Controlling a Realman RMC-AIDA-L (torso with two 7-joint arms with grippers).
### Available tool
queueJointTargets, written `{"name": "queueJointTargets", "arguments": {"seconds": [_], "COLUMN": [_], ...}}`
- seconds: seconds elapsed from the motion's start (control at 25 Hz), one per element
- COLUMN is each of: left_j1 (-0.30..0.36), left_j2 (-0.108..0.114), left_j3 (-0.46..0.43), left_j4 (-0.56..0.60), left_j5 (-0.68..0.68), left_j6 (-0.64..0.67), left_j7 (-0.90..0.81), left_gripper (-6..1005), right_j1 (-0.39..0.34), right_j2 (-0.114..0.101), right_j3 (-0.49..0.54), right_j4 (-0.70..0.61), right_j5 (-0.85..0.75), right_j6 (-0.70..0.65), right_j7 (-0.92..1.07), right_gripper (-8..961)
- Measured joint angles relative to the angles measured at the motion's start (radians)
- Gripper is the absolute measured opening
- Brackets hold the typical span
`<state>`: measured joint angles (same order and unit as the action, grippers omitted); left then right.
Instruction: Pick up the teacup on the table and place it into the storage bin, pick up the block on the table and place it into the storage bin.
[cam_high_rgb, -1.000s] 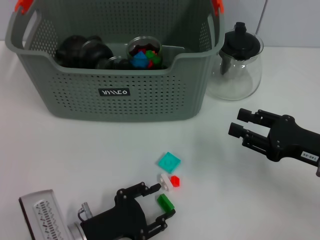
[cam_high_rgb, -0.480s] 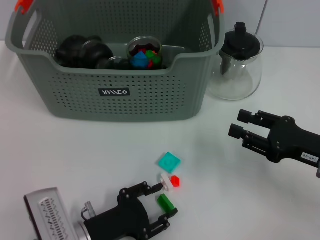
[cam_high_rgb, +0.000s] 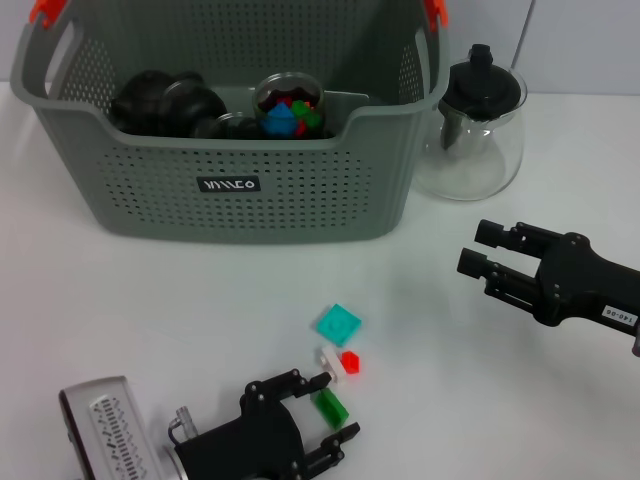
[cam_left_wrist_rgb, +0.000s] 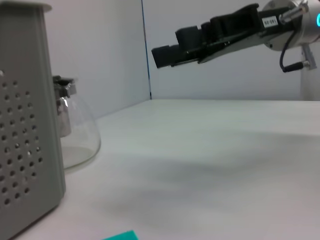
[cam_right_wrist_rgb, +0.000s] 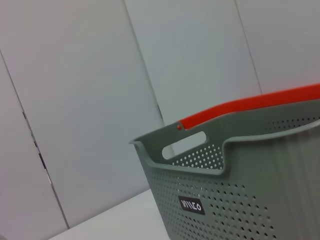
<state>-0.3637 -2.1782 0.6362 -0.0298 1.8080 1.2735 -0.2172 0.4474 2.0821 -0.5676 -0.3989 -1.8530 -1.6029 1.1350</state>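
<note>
Two grippers are in my head view, and the near one, my left gripper (cam_high_rgb: 318, 408), sits low at the front with its fingers spread wide around the green block (cam_high_rgb: 330, 404). It is not squeezing yet, so I think I am on the block step. Next I need to close on the block, lift it, and carry it to the bin. Just past it lie a small white and red piece (cam_high_rgb: 342, 362) and a teal square (cam_high_rgb: 338, 323). My right gripper (cam_high_rgb: 478, 248) hangs off to the side, open and holding nothing. Farther back stands the storage bin (cam_high_rgb: 228, 184), grey with orange clips, and inside I see dark round things and a glass with colored bits. A glass teapot (cam_high_rgb: 474, 125) stands beside it. The white table (cam_high_rgb: 130, 300) is smooth, with pale walls behind.
</note>
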Motion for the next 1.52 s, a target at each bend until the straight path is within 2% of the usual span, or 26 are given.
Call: {"name": "queueJointTargets", "arguments": {"seconds": [0.48,0.76,0.88,1.0,1.16,1.28,1.32,1.52], "left_j1": [-0.014,-0.005,0.031,0.087,0.11,0.071,0.032,-0.111], "left_j2": [0.001,0.009,0.018,0.021,0.029,0.042,0.047,0.055], "left_j3": [0.003,-0.001,-0.001,-0.004,-0.068,-0.166,-0.226,-0.347], "left_j4": [-0.016,-0.007,0.079,0.246,0.416,0.48,0.5,0.574], "left_j5": [0.001,-0.005,-0.001,-0.001,-0.005,-0.006,-0.006,-0.052], "left_j6": [-0.002,0.04,0.131,0.269,0.442,0.558,0.608,0.65], "left_j7": [0.0,-0.012,-0.087,-0.258,-0.438,-0.548,-0.61,-0.854], "left_gripper": [531,453,419,409,410,409,409,408], "right_j1": [-0.003,-0.003,-0.003,-0.002,-0.003,-0.002,-0.002,0.002], "right_j2": [0.0,0.0,-0.001,-0.001,0.0,0.003,0.004,0.008], "right_j3": [0.0,0.0,0.0,0.0,0.0,0.0,0.0,0.0], "right_j4": [0.0,0.0,0.0,0.0,0.0,0.0,0.0,0.0], "right_j5": [0.0,0.0,0.0,0.0,0.0,0.0,0.0,0.0], "right_j6": [0.0,-0.001,-0.001,-0.002,-0.001,-0.001,-0.001,-0.001], "right_j7": [0.0,0.001,0.001,0.0,-0.007,-0.008,-0.008,-0.008], "right_gripper": [557,557,557,557,557,557,557,557]}}
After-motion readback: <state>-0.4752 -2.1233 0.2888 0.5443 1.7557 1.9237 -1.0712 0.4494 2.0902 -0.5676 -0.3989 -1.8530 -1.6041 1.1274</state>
